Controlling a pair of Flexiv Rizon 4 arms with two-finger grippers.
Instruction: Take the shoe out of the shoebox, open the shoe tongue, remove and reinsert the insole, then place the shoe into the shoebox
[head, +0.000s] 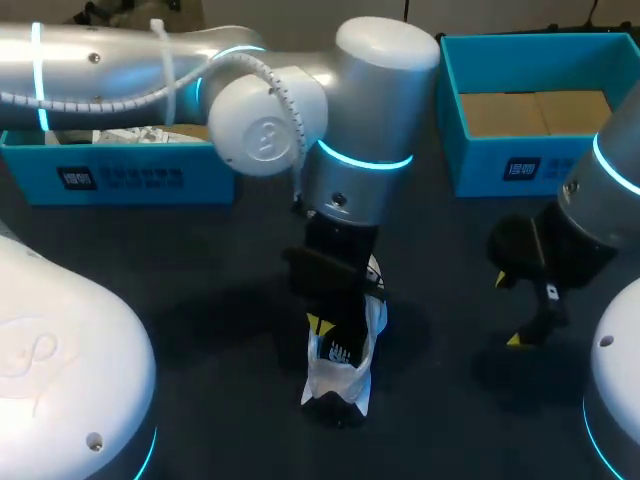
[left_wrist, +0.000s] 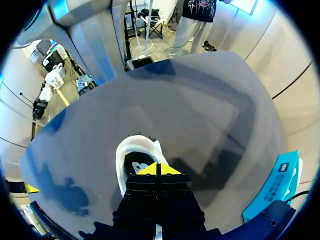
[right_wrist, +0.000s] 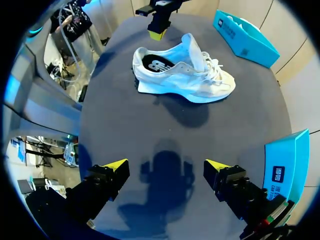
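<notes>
Near 6 o'clock on the dark bench (head: 200, 250), found the white shoe (head: 340, 375), out of the blue shoebox (head: 500, 170) at 2 o'clock. Saw the left gripper (left_wrist: 157, 169) right over the heel opening, tips pressed narrow, nothing seen between them. Saw the right gripper (right_wrist: 166, 167) spread wide over bare bench at 4 o'clock, holding nothing. Judged this the insole step, with the dark insole (right_wrist: 152, 62) not yet out. Needed next, most likely: a pinch on the insole's back edge and a slow pull up, maybe with the right gripper steadying the shoe. Got the whole shoe and its laces (right_wrist: 216, 67) only from the right wrist view; lost most of it behind the left arm (head: 370, 100) in the head view. Could tell the closed tips best from the left wrist view.
</notes>
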